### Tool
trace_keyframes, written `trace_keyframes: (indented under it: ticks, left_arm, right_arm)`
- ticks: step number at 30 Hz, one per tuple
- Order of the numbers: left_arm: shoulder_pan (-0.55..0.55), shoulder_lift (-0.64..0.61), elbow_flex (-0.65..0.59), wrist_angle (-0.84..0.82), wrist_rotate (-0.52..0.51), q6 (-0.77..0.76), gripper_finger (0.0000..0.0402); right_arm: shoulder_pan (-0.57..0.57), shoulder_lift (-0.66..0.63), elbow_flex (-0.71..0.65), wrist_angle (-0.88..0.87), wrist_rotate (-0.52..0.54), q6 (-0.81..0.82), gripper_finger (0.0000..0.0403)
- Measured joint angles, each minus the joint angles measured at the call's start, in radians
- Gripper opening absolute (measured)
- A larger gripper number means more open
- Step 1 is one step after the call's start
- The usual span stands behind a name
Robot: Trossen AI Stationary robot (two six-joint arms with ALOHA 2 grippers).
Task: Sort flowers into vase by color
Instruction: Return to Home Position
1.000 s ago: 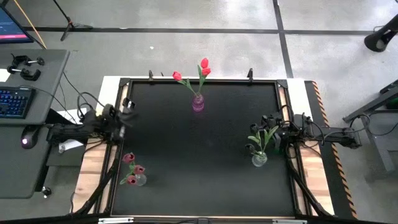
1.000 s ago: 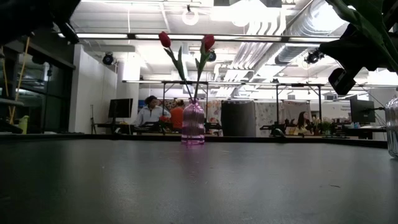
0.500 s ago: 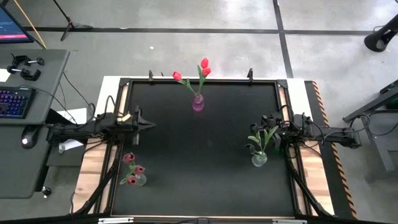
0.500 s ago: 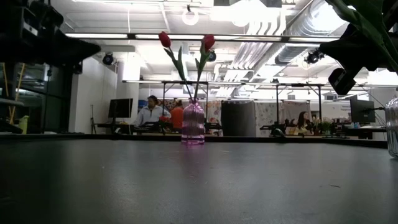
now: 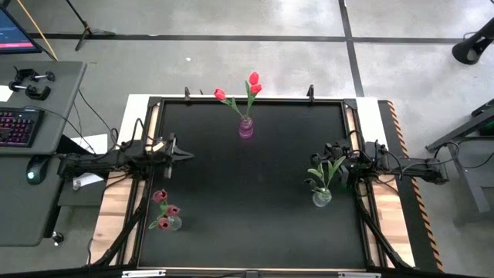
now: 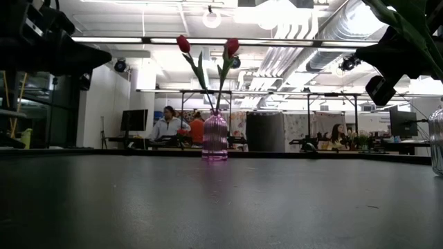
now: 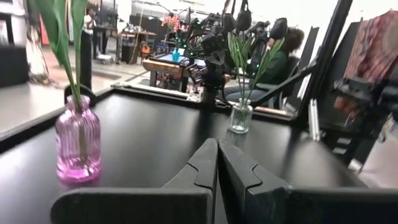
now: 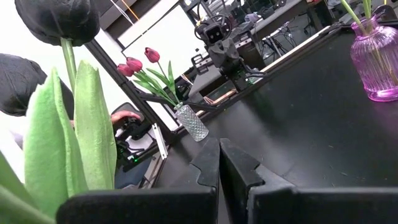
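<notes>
Three vases stand on the black table. A pink ribbed vase point(image 5: 245, 128) near the far edge holds red tulips point(image 5: 252, 83). A clear vase point(image 5: 171, 224) at the near left holds pink tulips point(image 5: 161, 208). A clear vase point(image 5: 321, 198) on the right holds dark blackish tulips point(image 5: 312, 183) with green leaves. My left gripper point(image 5: 184, 154) hovers shut over the table's left part, pointing right, its fingertips point(image 7: 217, 148) together. My right gripper point(image 5: 340, 171) is shut and empty beside the dark tulips' leaves point(image 8: 74, 137), on their far right side.
The table has a raised frame point(image 5: 251, 100) all round. Bare black surface point(image 5: 247, 193) lies between the three vases. A desk with a keyboard point(image 5: 17, 127) and a mouse stands left of the table. People point(image 6: 166, 124) sit in the room behind.
My left gripper has swung from the table's left edge out over the table toward the right, then stayed still over the last half second. The vases, the flowers and my right arm have kept their places.
</notes>
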Motion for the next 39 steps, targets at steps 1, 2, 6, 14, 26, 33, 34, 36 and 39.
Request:
trace_keyframes:
  ticks: [1, 2, 6, 14, 26, 33, 34, 36, 39]
  left_arm:
    - [0.0, 0.0, 0.0, 0.0, 0.0, -0.023, 0.0]
    - [0.0, 0.0, 0.0, 0.0, 0.0, -0.038, 0.0]
    - [0.0, 0.0, 0.0, 0.0, 0.0, -0.061, 0.0]
    - [0.0, 0.0, 0.0, 0.001, 0.0, -0.061, 0.0]
    - [0.0, 0.005, 0.0, 0.001, 0.0, -0.061, 0.0]
    - [0.0, 0.005, 0.0, 0.001, 0.0, -0.061, 0.0]
    - [0.0, 0.005, 0.0, 0.001, 0.0, -0.061, 0.0]
    - [0.0, 0.005, 0.0, 0.001, 0.0, -0.061, 0.0]
    - [0.0, 0.005, 0.0, 0.001, 0.0, -0.061, 0.0]
  right_arm:
    - [0.0, 0.0, 0.0, 0.0, 0.0, 0.0, 0.0]
    - [0.0, 0.0, 0.0, 0.0, 0.0, 0.0, 0.0]
    - [0.0, 0.0, 0.0, 0.0, 0.0, 0.0, 0.0]
    - [0.0, 0.0, 0.0, 0.0, 0.0, 0.0, 0.0]
    - [0.0, 0.0, 0.0, 0.0, 0.0, 0.0, 0.0]
    - [0.0, 0.0, 0.0, 0.0, 0.0, 0.0, 0.0]
    - [0.0, 0.0, 0.0, 0.0, 0.0, 0.0, 0.0]
    - [0.001, -0.007, 0.0, 0.0, 0.0, 0.0, 0.0]
    - [0.016, -0.007, 0.0, 0.0, -0.002, -0.027, 0.0]
